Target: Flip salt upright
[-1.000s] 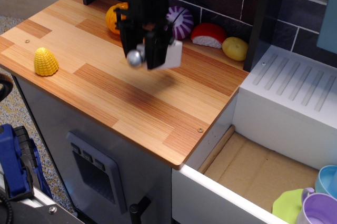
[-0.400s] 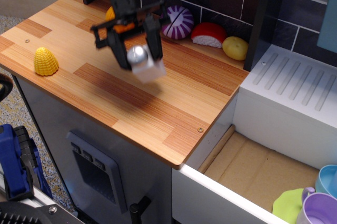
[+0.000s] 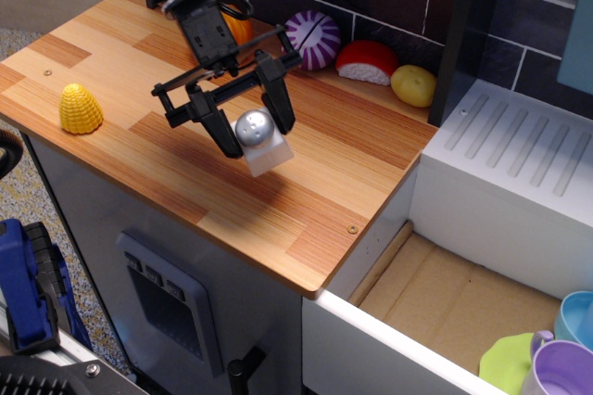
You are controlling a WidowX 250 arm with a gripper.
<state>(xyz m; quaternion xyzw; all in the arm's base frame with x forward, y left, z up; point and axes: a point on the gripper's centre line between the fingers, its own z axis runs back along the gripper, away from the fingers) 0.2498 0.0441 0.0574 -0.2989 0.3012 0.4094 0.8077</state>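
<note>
The salt (image 3: 266, 156) is a white blocky shaker with a shiny silver cap, seen in the middle of the wooden counter (image 3: 306, 200). It stands cap up, tilted slightly, with its base at or just above the wood. My black gripper (image 3: 258, 138) comes down from the upper left, and its two fingers (image 3: 225, 138) close on either side of the shaker just below the cap. The orange pumpkin (image 3: 239, 29) is mostly hidden behind my arm.
A yellow corn piece (image 3: 81, 108) lies at the counter's left. A purple-and-white vegetable (image 3: 313, 40), a red-and-white piece (image 3: 367, 62) and a yellow piece (image 3: 413, 85) line the back wall. A white sink unit (image 3: 519, 154) is on the right, with cups (image 3: 561, 372) below it.
The gripper has moved a little towards the front while turning. The salt, held sideways a second ago, now has its silver cap on top.
</note>
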